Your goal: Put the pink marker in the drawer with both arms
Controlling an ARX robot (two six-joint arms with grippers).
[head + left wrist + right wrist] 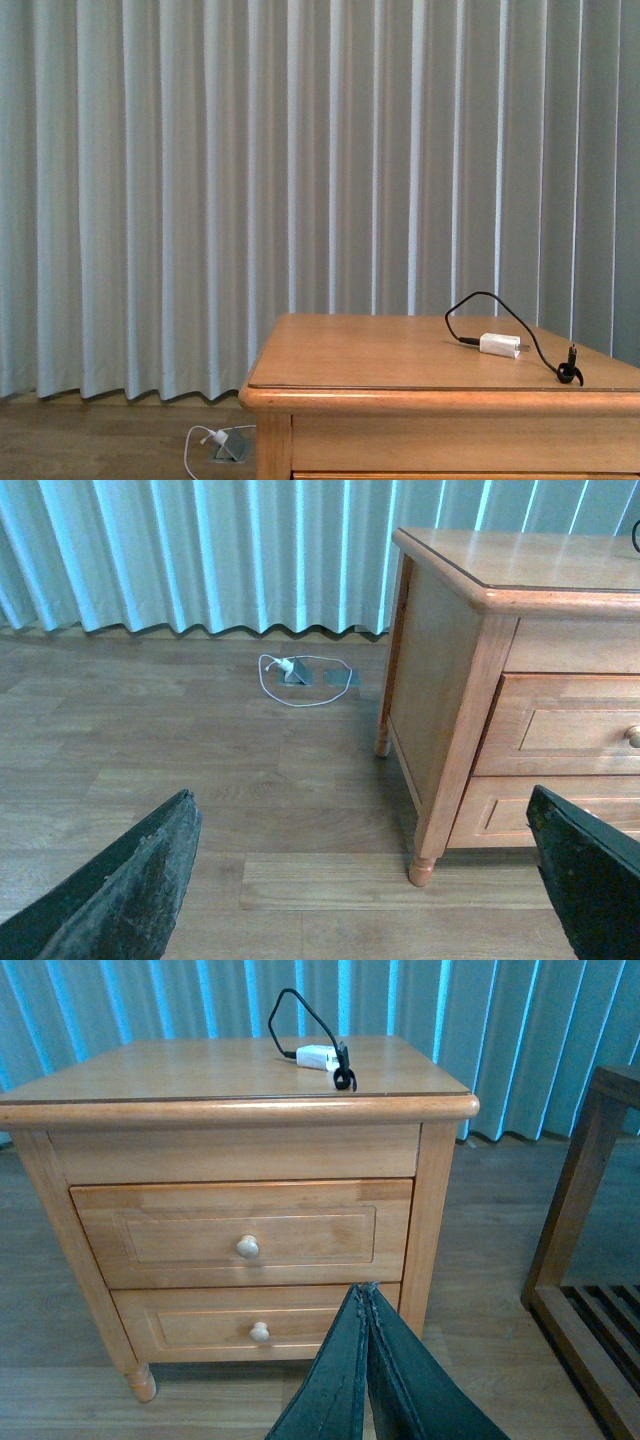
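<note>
Left tool (365, 880) spread wide, rough black fingers. Right tool (366, 1360) pressed closed, empty. Drawer (243, 1234): closed, light wood, round knob. Smooth tabletop (200, 1070).

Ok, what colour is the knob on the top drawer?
Pale cream-white knob on the light-wood drawer; clearest in the right wrist view.

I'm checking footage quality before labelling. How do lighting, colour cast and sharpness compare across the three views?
Front view: soft, even light, neutral grey curtain, charger sharp. Left wrist view: bluish cast on the curtain, nightstand crisp, the left gripper fingers slightly soft at the frame edge. Right wrist view: stronger blue cast, drawer and its knob sharp, faint sheen on the top, right gripper close and dark.
</note>
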